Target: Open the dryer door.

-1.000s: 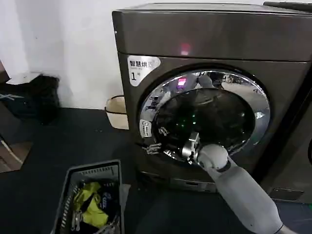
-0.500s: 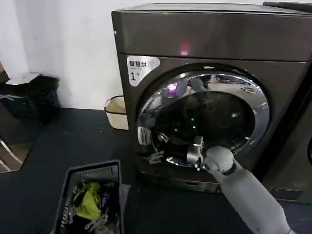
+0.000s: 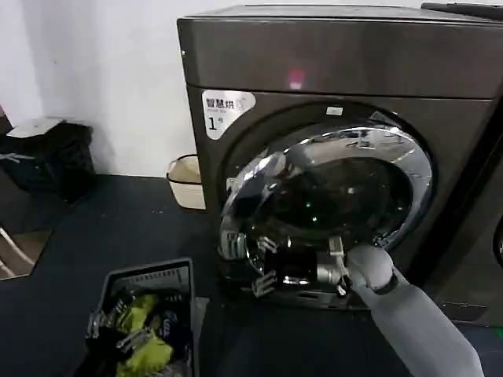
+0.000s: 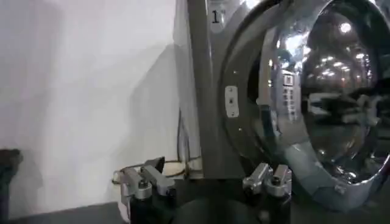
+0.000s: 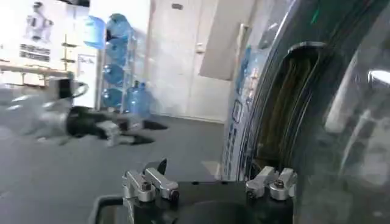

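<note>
One "1" marks the dryer [image 3: 338,71] label [image 3: 228,110]; right claw [image 3: 266,279] open at dryer door [image 3: 330,196].

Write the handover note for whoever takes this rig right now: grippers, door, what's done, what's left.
Right gripper: open, low at the dryer door's free edge; contact with the rim cannot be told.
Left gripper: open, holding nothing, over the laundry basket and facing the wall and the dryer's left edge.
Door: unlatched and ajar, its left edge swung out from the dryer's front, with a dark gap showing behind it.
Done: latch released, swing begun.
Left: probably keep drawing the door outward until the opening is fully exposed, then back the right arm away.
</note>
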You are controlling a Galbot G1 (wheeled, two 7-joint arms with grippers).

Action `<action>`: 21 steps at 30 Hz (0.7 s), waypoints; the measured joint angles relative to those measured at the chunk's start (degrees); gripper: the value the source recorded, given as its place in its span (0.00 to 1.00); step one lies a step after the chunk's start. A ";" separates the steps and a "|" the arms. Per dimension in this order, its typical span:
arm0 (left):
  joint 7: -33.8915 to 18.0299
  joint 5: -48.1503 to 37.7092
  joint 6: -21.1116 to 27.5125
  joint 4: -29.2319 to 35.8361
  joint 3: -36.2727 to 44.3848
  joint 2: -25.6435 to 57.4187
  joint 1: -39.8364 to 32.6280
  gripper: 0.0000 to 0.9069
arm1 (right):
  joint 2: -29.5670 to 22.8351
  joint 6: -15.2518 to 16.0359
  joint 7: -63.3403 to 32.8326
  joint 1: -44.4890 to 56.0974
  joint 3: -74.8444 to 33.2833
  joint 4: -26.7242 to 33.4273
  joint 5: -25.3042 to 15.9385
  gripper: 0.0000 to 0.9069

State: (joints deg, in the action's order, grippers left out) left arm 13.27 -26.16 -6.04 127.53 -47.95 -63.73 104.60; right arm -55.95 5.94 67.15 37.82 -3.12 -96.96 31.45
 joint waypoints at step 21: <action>5.73 -13.74 -1.78 -4.74 -3.15 14.02 -7.06 1.00 | 5.06 -0.44 16.35 9.49 -8.14 -4.46 1.61 1.00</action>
State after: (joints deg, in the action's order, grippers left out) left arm 19.00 -39.90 -7.83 122.79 -51.10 -49.70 97.54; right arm -50.89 5.50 83.50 47.31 -11.26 -101.41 33.06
